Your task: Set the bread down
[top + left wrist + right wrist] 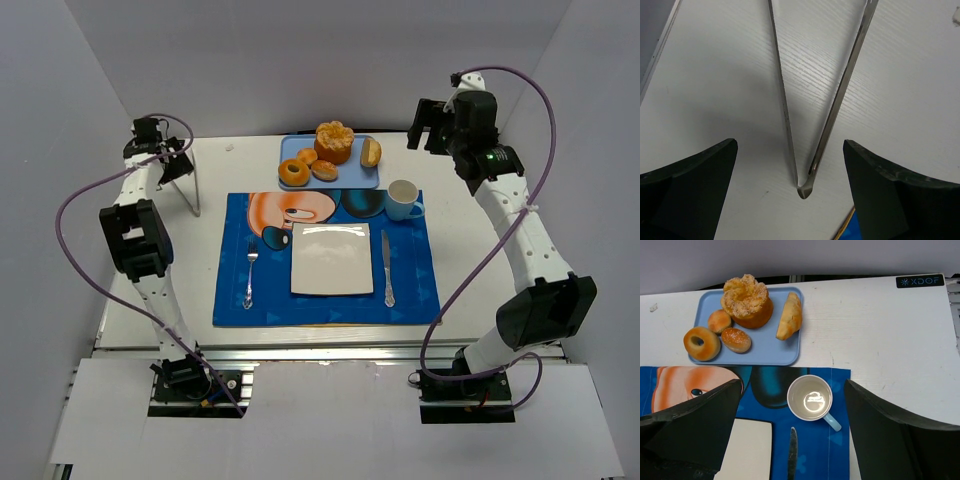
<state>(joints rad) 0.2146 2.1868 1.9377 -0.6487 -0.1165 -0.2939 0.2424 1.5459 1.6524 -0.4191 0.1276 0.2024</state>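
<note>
Several breads lie on a light blue tray at the back of the table: a tall muffin-shaped bread, a ring-shaped one, two small rolls and a long roll. A white square plate sits on the blue placemat. My left gripper hangs open over metal tongs on the table at far left, its fingers on either side of the tongs' joined end. My right gripper is open and empty, high above the mug.
A light blue mug stands on the placemat's back right corner. A fork lies left of the plate and a knife right of it. White walls enclose the table on three sides.
</note>
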